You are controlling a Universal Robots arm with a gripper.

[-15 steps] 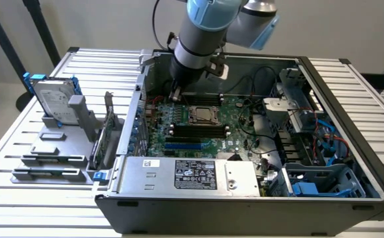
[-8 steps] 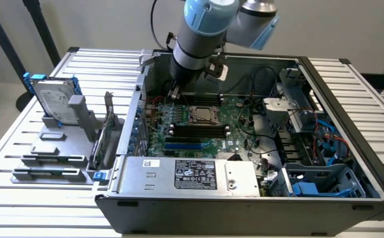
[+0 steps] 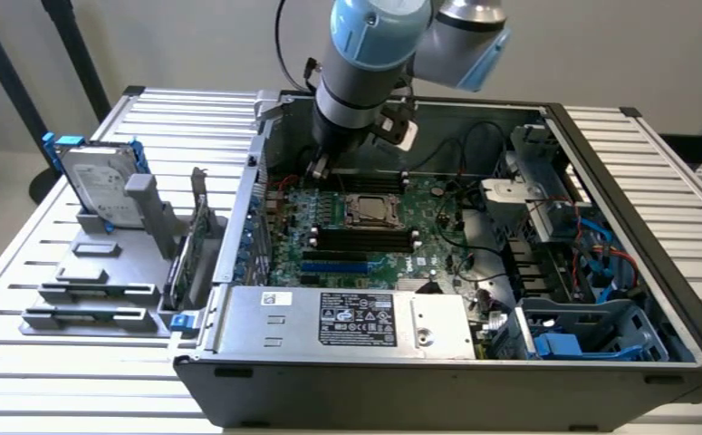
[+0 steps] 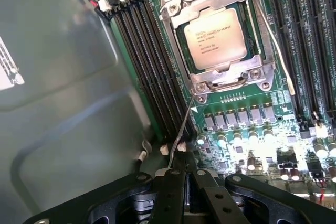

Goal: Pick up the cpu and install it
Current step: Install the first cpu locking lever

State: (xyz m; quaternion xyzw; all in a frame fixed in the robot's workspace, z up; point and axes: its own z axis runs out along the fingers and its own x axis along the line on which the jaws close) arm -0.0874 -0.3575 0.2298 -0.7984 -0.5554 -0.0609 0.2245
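Note:
The cpu [image 4: 215, 39], a small square chip with a dull silver top, lies flat in its socket on the green motherboard [image 4: 252, 129], inside a steel retention frame [image 4: 231, 74]. In the exterior view the cpu [image 3: 372, 209] sits mid-board. My gripper [image 4: 184, 176] is shut, its black fingers [image 4: 170, 192] pressed together just off the socket's corner. A thin wire socket lever [image 4: 184, 127] runs from that corner to my fingertips; it is not clamped. Seen from outside, the gripper [image 3: 324, 169] hangs low over the board beside the case's left wall.
Black memory slots [image 4: 149, 66] run alongside the socket, close to the grey case wall [image 4: 58, 114]. A hard drive [image 3: 100, 186] with blue brackets stands on a grey rack outside the case. The power supply [image 3: 339, 317] and cable bundles [image 3: 568, 245] crowd the case's front and right.

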